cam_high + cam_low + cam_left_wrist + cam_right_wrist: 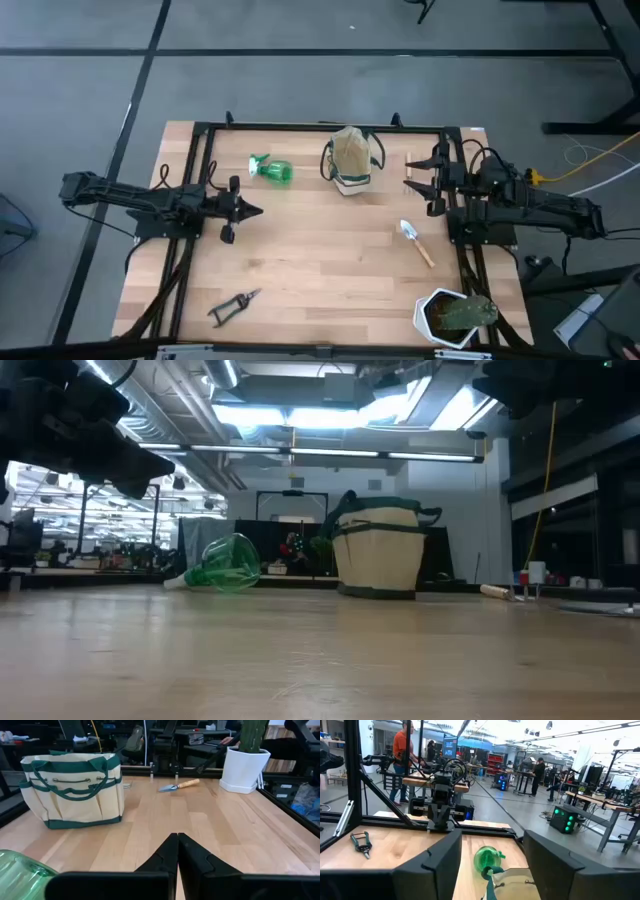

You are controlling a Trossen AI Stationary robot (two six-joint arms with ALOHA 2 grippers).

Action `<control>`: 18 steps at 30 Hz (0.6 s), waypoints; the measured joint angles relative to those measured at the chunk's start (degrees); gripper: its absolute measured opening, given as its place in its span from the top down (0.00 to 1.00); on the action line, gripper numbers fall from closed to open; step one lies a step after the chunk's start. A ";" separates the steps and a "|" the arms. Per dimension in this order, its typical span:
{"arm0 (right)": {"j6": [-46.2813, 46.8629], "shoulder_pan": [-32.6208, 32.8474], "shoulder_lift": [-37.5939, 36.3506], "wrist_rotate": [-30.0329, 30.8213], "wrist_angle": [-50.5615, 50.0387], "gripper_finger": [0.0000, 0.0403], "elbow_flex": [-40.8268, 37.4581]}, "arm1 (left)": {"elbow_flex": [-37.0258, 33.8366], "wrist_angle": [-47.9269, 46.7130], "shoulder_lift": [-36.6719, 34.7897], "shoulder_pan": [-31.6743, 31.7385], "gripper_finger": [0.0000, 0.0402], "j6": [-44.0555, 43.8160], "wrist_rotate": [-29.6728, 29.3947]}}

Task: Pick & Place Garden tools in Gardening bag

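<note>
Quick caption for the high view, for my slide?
Both end effectors idle, left shut, right open; bottle, trowel and shears lie outside the bag.

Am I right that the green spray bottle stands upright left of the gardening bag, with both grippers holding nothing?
Not quite: the green spray bottle lies on its side, as the low view shows. It is left of the gardening bag, and the left gripper and right gripper hold nothing.
</note>
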 joint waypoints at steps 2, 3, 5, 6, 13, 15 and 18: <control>0.00 -0.01 -0.01 0.02 0.01 0.47 0.01 | -0.01 0.01 -0.01 0.00 0.99 -0.01 0.00; -0.01 -0.02 -0.01 0.01 0.01 0.47 0.01 | -0.02 0.00 0.00 0.00 0.99 -0.01 0.00; -0.01 -0.02 -0.02 0.02 0.01 0.47 0.01 | -0.02 0.02 -0.01 0.00 0.99 -0.02 0.01; -0.02 -0.02 0.00 0.00 0.00 0.47 0.02 | -0.01 0.02 -0.02 0.00 0.99 0.00 0.00; -0.01 -0.01 0.00 0.00 -0.22 0.47 0.02 | 0.00 0.01 -0.02 0.01 0.99 0.00 0.00; -0.01 -0.01 0.00 0.00 -0.22 0.47 0.01 | -0.02 0.02 0.00 0.00 0.99 0.00 0.00; -0.01 -0.01 -0.01 0.02 -0.46 0.47 0.01 | -0.02 0.00 -0.02 0.00 0.99 0.00 0.00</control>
